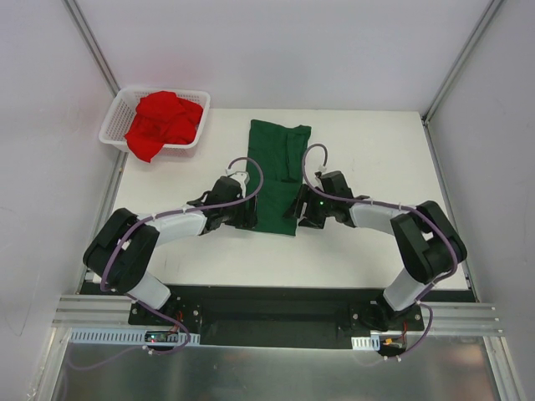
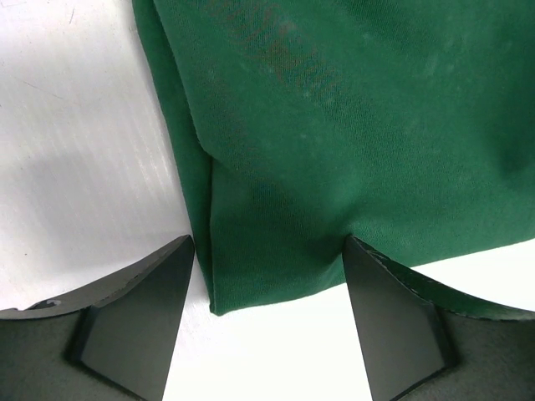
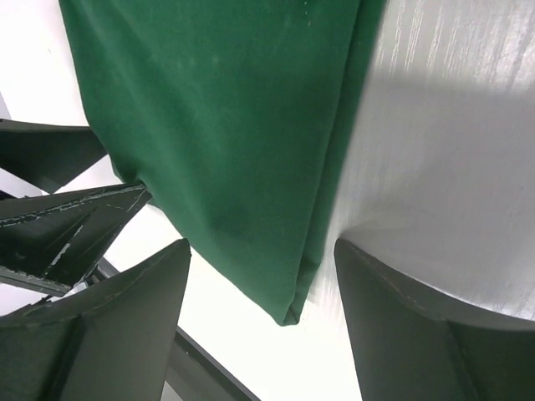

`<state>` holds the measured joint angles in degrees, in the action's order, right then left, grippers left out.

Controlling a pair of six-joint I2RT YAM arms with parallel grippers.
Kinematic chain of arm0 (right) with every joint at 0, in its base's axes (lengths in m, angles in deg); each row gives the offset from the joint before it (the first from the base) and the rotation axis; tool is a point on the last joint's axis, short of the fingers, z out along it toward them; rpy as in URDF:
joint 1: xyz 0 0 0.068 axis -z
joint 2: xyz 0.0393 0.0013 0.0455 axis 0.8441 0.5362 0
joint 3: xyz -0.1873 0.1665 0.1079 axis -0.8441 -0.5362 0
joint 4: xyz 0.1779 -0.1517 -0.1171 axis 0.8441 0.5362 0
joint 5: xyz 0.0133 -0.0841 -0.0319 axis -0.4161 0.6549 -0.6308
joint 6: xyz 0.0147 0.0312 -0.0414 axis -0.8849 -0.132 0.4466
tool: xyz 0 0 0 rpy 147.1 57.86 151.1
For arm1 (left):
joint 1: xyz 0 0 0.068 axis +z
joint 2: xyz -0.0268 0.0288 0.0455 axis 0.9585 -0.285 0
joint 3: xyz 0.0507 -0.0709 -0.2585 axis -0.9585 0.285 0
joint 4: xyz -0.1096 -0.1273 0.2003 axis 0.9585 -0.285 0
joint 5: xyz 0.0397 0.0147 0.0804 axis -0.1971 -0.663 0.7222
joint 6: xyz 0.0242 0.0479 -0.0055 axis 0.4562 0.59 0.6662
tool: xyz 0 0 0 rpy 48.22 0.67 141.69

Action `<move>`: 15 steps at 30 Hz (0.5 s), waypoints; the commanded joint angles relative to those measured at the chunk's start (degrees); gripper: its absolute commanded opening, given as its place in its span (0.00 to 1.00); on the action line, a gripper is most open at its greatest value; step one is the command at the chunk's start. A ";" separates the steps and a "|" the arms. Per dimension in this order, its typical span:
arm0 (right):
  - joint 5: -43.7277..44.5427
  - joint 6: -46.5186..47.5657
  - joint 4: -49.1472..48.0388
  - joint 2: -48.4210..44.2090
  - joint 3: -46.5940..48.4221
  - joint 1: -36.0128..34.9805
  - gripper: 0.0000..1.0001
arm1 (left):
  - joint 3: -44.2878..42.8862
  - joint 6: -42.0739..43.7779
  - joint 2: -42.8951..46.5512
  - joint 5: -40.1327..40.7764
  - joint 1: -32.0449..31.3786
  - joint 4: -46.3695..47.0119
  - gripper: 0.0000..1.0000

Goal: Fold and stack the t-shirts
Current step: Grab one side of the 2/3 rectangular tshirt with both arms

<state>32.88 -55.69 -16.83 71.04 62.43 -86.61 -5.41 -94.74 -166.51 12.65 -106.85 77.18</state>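
Near corners of the green t-shirt (image 1: 276, 167) straddled
The left gripper (image 2: 267, 244) and right gripper (image 3: 261, 246) stood spread; catching one layer alone could undo the fold.

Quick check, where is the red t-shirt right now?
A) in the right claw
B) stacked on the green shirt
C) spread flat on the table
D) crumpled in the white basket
D: the red t-shirt lies heaped in the white basket, apart from the green t-shirt on the table.
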 commanded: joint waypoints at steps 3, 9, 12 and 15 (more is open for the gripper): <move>1.85 -0.61 2.34 -2.62 -5.68 -1.19 0.73 | 0.50 0.06 -0.74 -1.70 -0.43 -4.74 0.72; 2.82 -0.87 2.96 -4.38 -7.53 -2.34 0.73 | 0.15 0.06 -1.27 -2.31 -0.43 -5.09 0.72; 3.17 -0.61 2.96 -3.69 -7.35 -2.69 0.73 | 0.15 0.06 -1.27 -2.40 -0.43 -5.09 0.72; 3.08 -0.61 2.43 -2.81 -6.83 -2.87 0.69 | -0.03 0.06 -1.44 -2.31 -0.34 -5.09 0.72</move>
<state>33.23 -56.78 -19.03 66.58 56.81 -88.75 -5.45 -94.74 -166.51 12.56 -106.85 76.96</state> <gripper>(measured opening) 0.713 0.720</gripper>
